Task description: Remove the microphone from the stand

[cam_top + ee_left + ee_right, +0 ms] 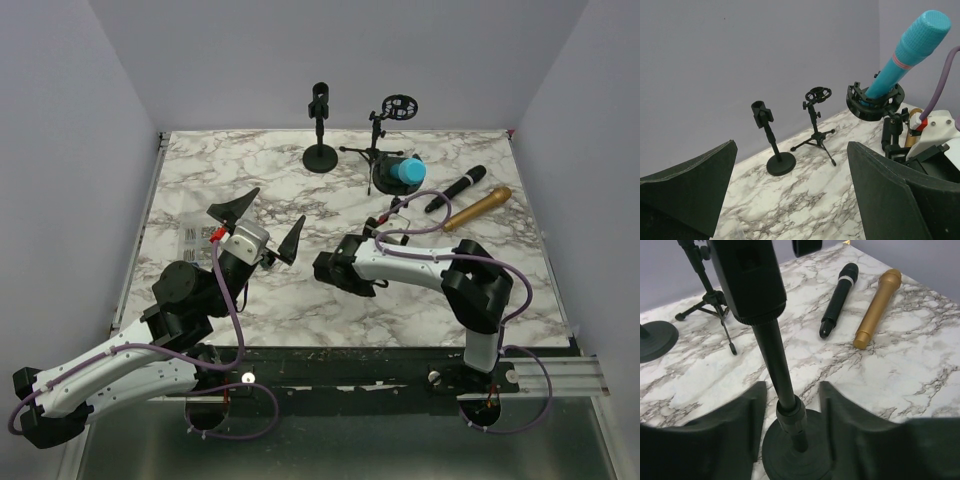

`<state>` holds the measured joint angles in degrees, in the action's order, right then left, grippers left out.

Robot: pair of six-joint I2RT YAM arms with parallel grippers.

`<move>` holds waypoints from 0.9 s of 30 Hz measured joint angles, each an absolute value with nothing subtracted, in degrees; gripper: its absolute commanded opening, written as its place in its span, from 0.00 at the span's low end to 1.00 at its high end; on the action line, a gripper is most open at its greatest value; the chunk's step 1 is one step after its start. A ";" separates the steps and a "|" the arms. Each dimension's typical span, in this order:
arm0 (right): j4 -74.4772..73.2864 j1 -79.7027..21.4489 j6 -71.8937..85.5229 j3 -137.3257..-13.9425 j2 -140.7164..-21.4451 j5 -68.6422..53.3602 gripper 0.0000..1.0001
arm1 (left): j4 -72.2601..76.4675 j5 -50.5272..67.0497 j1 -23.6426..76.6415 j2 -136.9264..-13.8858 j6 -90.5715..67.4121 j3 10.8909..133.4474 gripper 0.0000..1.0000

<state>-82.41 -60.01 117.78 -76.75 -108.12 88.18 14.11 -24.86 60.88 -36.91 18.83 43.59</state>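
Near the table's far edge, the blue microphone leans in its stand. It looks hard, smooth and light, so grab its middle. The right gripper sits partly open around the stand, not squeezing it. The left gripper is wide open and empty.

No legible text, label or number in any view.
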 measured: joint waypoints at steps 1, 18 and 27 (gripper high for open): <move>-82.30 -60.07 117.82 -76.75 -108.12 88.23 0.65 | 14.11 -24.86 60.88 -36.91 18.83 43.59 0.96; -82.04 -68.18 115.87 -69.17 -107.66 88.09 1.00 | 14.11 -24.86 60.88 -36.91 18.87 43.59 0.96; -81.60 -88.58 117.36 -54.39 -92.01 87.74 1.00 | 14.28 -24.86 60.88 -36.93 18.87 43.57 0.97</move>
<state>-81.60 -88.58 117.36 -54.39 -92.01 87.74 14.28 -24.86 60.88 -36.93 18.87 43.57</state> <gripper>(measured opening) 0.998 0.956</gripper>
